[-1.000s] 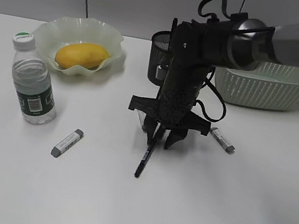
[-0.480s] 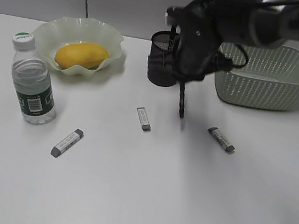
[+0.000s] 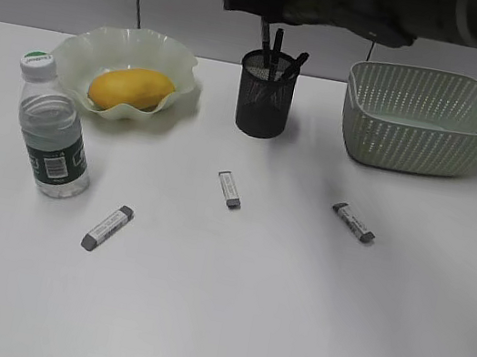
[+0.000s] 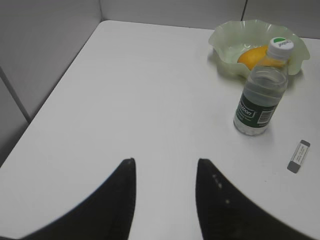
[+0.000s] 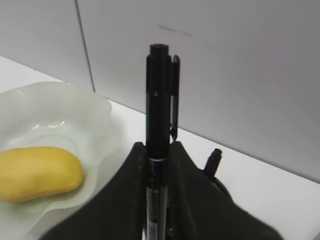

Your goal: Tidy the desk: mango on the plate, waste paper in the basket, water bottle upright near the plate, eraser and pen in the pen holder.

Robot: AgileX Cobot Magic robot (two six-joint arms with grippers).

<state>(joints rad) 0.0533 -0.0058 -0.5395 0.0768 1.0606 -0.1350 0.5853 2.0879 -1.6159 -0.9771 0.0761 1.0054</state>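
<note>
The right gripper [image 5: 159, 160] is clamped on a black pen [image 5: 159, 100], its two dark fingers [image 5: 131, 180] pressed against the barrel from either side. The pen stands upright, clip end up, and in the exterior view it hangs over the mouth of the pen holder [image 3: 265, 98] near the middle of the table's far edge. The left gripper [image 4: 165, 175] hovers above the bare left part of the table [image 4: 125, 90] with its jaws partly spread and nothing between them.

The black mesh pen holder already has two dark pens [image 3: 288, 63] leaning in it. The wavy-rimmed green plate [image 3: 131, 53], near the far left corner, holds the mango [image 3: 131, 88]. The perforated basket [image 3: 425, 119] sits toward the far right corner; whether anything lies inside cannot be told.

The water bottle [image 3: 51, 132] stands upright just in front of the plate, toward the left edge. Three erasers lie loose on the table: one [image 3: 108, 228] near the bottle, one [image 3: 229, 189] in the middle, one [image 3: 353, 223] in front of the basket.
</note>
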